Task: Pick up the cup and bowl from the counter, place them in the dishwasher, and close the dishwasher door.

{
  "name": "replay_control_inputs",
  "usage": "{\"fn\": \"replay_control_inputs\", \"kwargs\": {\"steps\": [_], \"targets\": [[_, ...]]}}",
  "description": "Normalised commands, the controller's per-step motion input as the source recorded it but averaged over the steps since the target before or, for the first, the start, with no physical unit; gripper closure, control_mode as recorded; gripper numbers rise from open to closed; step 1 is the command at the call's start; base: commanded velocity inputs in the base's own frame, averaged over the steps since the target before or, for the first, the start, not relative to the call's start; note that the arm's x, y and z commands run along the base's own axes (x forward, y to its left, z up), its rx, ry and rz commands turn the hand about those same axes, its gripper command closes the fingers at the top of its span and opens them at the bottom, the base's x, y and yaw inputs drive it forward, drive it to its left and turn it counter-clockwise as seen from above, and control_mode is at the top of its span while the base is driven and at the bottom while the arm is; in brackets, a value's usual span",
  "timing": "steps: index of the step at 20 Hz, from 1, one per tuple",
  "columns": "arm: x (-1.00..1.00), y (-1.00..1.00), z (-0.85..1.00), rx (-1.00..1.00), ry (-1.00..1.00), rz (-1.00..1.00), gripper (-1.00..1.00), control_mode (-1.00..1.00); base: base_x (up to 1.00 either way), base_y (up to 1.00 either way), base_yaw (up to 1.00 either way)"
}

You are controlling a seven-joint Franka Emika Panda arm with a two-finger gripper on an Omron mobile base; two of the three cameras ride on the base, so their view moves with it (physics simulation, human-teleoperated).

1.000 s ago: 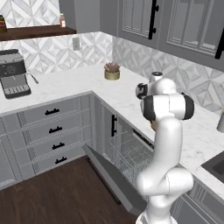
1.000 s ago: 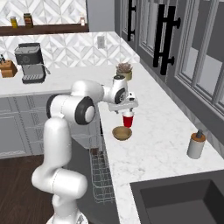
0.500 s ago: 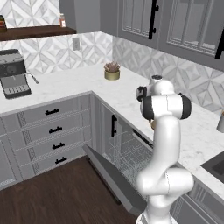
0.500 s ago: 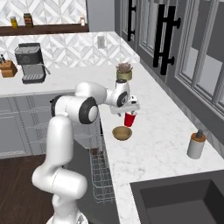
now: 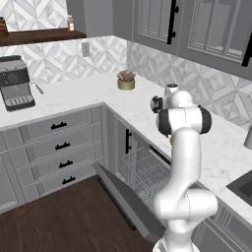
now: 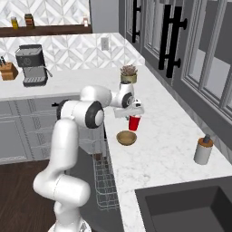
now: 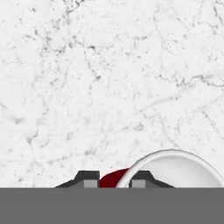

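Note:
The red cup [image 6: 133,123] with a white rim stands on the white marble counter [image 6: 167,136], just behind the tan bowl [image 6: 126,137]. My gripper [image 6: 132,113] comes down on the cup from above. In the hand view the cup [image 7: 175,168] shows its white inside and red wall at the bottom, and the gripper [image 7: 114,181] is shut on that wall. The dishwasher door [image 5: 123,202] hangs open below the counter edge, with the grey wire rack [image 5: 142,172] pulled out. From the right base the rack [image 6: 102,181] sits left of the counter.
A potted plant [image 6: 128,74] stands behind the cup. A grey soap dispenser [image 6: 203,150] is to the right, near the dark sink [image 6: 190,208]. A coffee machine [image 5: 17,88] sits on the far left counter. A narrow cabinet door with a black handle [image 5: 128,141] flanks the dishwasher.
The hand has come down and a little to the right, onto the cup. The cup has shifted slightly to the right, and the bowl has stayed where it was.

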Motion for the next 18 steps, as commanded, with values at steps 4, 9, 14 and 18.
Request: {"fn": "replay_control_inputs", "kwargs": {"steps": [4,9,14,18], "targets": [[-0.08,-0.13,-0.36,0.0,0.17,0.0,1.0,-1.0,0.0,0.0,0.0],[-0.43,0.3,0.05,0.05,-0.48,0.0,1.0,-1.0,0.0,0.0,0.0],[-0.8,0.65,0.13,0.02,-0.42,0.0,1.0,-1.0,0.0,0.0,0.0],[-1.0,0.86,0.07,0.0,-0.1,0.0,1.0,-1.0,0.0,0.0,0.0]]}}
